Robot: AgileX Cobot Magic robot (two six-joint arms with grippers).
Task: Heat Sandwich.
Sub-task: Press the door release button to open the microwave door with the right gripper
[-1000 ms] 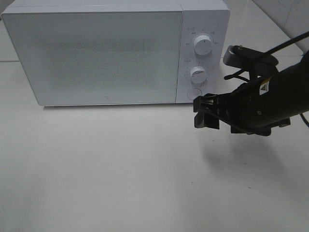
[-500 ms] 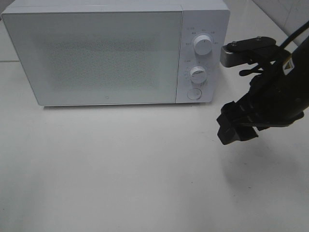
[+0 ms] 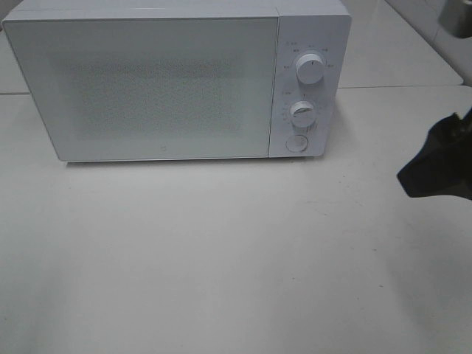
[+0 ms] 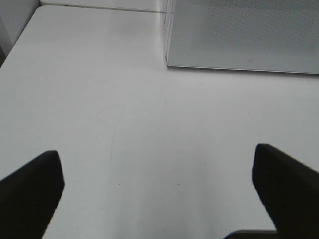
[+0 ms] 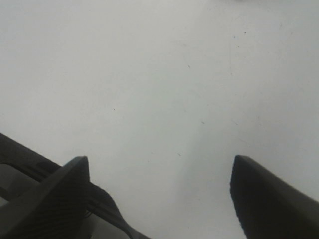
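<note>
Right claw stands released, its two dark fingers spread wide above the bare white table with nothing between them. Left claw is spread just as wide and is also empty; it hangs over the table with the lower front corner of the microwave ahead of it.

Only the wrist views show all the fingers. From the high camera the left arm is out of frame, and the right arm is a dark blurred shape at the right edge, well apart from the microwave.

That high view alone takes in the whole oven. There is one microwave with one door, which is shut. Its panel has two dials, upper dial and lower dial, and one round button beneath them.

No view shows the sandwich. The speckled door panel lets nothing inside be made out, so I cannot tell where it is or how it looks.
</note>
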